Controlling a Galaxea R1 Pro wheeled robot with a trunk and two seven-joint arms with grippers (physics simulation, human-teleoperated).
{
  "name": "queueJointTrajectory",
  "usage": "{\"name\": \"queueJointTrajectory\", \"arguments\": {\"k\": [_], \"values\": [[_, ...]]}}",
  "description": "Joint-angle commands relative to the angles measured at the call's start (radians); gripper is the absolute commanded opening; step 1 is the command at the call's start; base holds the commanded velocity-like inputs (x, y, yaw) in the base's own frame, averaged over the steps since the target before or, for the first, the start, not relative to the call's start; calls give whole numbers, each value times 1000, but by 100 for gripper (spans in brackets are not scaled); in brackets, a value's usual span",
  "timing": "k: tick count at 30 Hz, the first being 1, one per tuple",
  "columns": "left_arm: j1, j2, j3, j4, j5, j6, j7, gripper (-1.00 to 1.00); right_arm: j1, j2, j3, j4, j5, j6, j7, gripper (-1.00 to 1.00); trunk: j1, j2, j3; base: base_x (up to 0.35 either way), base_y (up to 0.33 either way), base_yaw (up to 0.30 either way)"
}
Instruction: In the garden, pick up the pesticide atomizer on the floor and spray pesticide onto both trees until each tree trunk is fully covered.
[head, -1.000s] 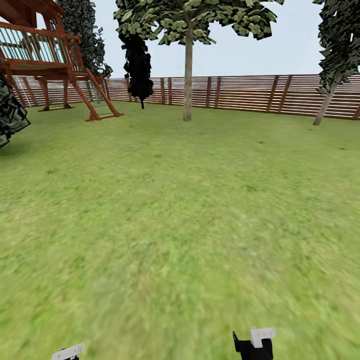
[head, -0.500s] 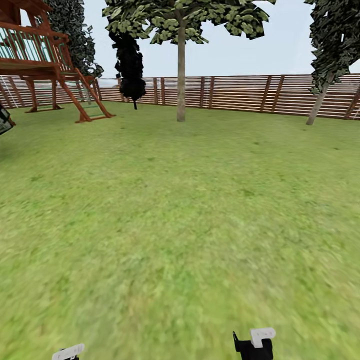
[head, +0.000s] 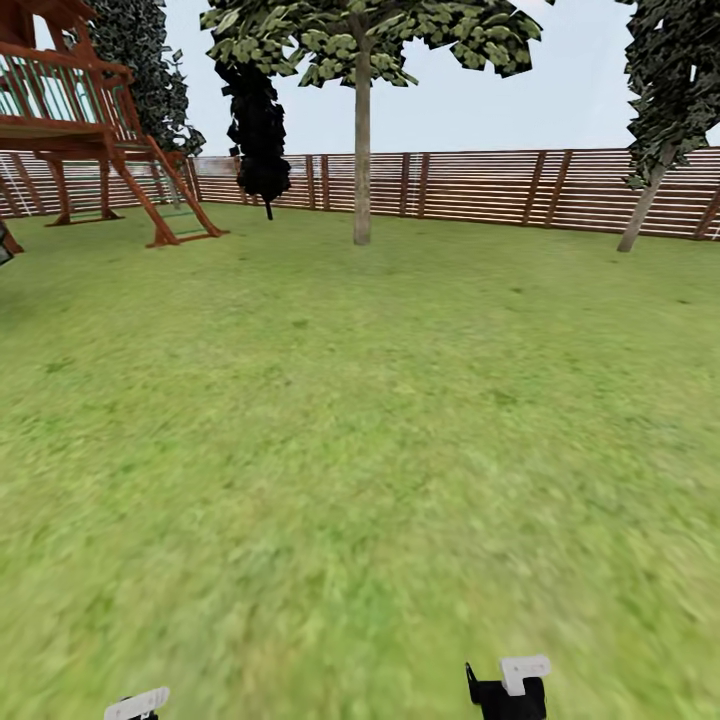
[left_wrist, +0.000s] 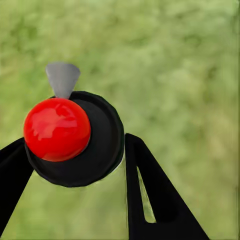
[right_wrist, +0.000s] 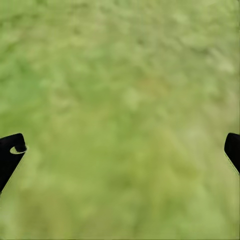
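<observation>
Lawn (head: 330, 450): wide green grass, ringed by one slatted wooden fence (head: 480, 187).
Play tower (head: 75, 120): one, at 10 o'clock.
Tree (head: 361, 120): one light-crowned, thick trunk (head: 361, 170) at 12 o'clock; three dark narrow trees flank it.
Left gripper (left_wrist: 75, 165): low over the grass, clamped on the pesticide atomizer (left_wrist: 75, 137) (red ball top, grey nozzle).
Right gripper (right_wrist: 120, 150): fingers spread wide, nothing between.
Writing: none readable.

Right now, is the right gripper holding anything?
No, the right gripper is open, its fingertips wide apart over bare grass.
</observation>
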Motion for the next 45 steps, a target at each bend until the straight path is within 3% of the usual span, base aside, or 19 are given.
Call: {"name": "queueJointTrajectory", "arguments": {"k": [1,45], "values": [[-1,0,5,1,-1,-3,0,-100,0,0,9,0,-4,-2,-5,100,0,0,-1,341,0,-13],[-1,0,5,1,-1,-3,0,-100,0,0,9,0,-4,-2,-5,100,0,0,-1,341,0,-17]]}}
